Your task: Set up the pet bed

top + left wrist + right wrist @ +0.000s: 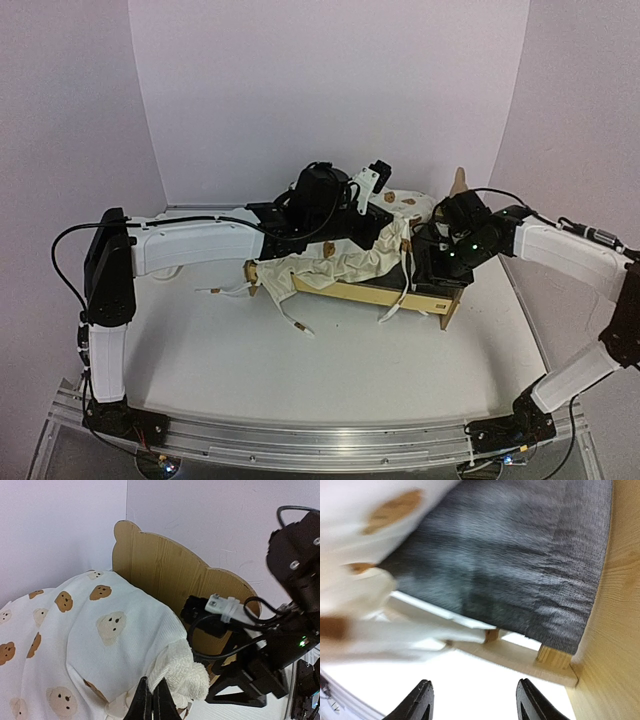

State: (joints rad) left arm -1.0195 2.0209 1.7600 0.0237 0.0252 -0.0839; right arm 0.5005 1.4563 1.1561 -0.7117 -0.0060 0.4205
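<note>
The pet bed [350,292] is a light plywood frame in the middle of the table, and its bear-ear headboard [165,570] stands at the right end. A cream bear-print cushion [340,262] lies crumpled over the bed. My left gripper [151,696] is shut on the cushion's [100,625] edge by its fluffy white underside, near the headboard. My right gripper [475,700] stands open just outside the side rail [520,657] with nothing between its fingers. It faces the dark grey felt base [520,555]. The cushion [365,515] covers the left of that view.
Cushion ties [400,295] hang over the bed's near rail, and others trail onto the table at the left [225,290]. The right arm's black wrist [290,630] sits close beside the headboard. White walls enclose the table at the back and sides.
</note>
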